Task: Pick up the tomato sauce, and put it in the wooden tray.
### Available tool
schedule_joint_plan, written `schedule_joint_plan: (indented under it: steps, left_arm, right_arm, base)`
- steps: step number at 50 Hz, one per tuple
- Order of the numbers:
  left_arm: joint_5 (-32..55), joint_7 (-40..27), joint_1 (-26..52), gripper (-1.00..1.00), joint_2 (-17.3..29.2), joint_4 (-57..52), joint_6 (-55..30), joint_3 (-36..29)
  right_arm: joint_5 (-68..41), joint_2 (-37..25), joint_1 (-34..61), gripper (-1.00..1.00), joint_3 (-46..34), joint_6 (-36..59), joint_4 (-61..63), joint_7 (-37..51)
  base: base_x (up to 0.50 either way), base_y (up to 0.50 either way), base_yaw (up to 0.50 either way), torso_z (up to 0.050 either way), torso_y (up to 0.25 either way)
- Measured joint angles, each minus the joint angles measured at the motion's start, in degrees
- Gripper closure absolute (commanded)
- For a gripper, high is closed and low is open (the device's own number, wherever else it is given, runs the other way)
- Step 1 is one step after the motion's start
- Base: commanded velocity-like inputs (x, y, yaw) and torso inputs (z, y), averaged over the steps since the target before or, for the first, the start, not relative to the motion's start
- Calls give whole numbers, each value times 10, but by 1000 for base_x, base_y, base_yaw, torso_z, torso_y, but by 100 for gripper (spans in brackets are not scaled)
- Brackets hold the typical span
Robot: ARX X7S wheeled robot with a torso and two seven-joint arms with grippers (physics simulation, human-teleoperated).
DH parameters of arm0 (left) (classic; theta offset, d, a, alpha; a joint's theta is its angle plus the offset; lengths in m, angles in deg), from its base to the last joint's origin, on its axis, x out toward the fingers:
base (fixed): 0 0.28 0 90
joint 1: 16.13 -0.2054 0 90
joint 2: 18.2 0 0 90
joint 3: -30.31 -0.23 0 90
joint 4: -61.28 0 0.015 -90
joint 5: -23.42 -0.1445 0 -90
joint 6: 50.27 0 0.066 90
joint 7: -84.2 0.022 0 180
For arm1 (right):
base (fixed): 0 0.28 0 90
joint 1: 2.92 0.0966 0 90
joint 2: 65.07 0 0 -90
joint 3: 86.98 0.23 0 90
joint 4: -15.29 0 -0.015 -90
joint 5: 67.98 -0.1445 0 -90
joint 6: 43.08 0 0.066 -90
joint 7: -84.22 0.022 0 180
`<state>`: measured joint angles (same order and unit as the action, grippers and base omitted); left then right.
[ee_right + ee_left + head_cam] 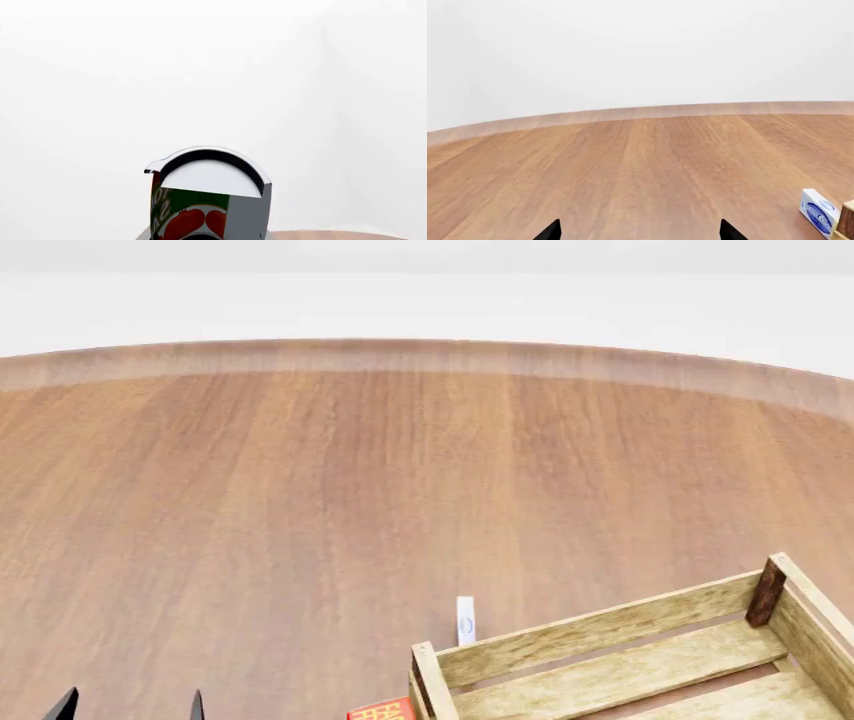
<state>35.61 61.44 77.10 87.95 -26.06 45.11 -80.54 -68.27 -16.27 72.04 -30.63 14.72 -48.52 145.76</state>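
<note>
A broad brown wood table (334, 500) runs to a white wall. The tomato sauce (200, 210), its red-and-green lettering unreadable, stands low in the middle of the right wrist view; whether the right gripper clamps it, I cannot tell. The left gripper (639, 231) hovers low, jaws apart. The wooden tray (587, 635) sits near.

Very little of the robot body is shown. Two matte black, pointed fingers (550, 231) are seen in the left wrist view as plain wedge-shaped tips, with no cables, screws or markings visible; the same pair is seen in the head view as two thin black spikes (196, 706). In the right wrist view no finger can be clearly made out.
</note>
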Motion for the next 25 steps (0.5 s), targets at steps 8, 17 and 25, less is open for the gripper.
schedule_joint_plan:
  steps: [8,17,25]
  left_arm:
    - [1,-2,0,-100,1,-2,-2,-1]
    - [2,-3,1,-100,2,-2,-1,-3]
    - [2,-3,1,-100,2,2,2,-4]
  right_arm:
    - [-56,-10,32,100,10,44,25,-12]
    - [-109,-11,73,100,16,87,29,-28]
    - [-143,0,112,100,15,123,9,-42]
  base:
    - [0,0,0,0,0]
    - [0,0,0,0,0]
    - [0,0,0,0,0]
